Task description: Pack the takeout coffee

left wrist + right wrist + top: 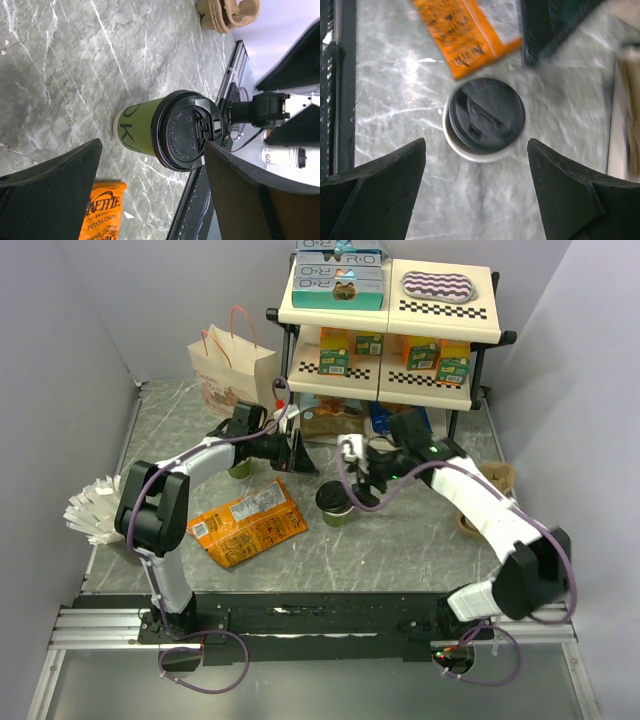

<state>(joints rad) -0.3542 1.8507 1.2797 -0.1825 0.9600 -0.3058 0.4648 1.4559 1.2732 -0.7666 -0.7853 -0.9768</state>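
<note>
The takeout coffee (335, 503), a green paper cup with a black lid, stands upright mid-table. My left gripper (305, 462) is open just behind and left of it. In the left wrist view the cup (140, 131) lies ahead between the open fingers (60, 185), untouched. My right gripper (362, 475) is open, just behind and right of the cup. In the right wrist view the lid (486, 114) shows from above, ahead of the open gripper (476, 145). The paper bag (232, 370) stands at the back left.
An orange chips bag (245, 523) lies left of the cup. Another green cup (240, 469) sits half hidden under my left arm. A stocked shelf (390, 330) stands behind. Cardboard cup carriers (495, 483) lie right, a white fanned stack (95, 508) far left.
</note>
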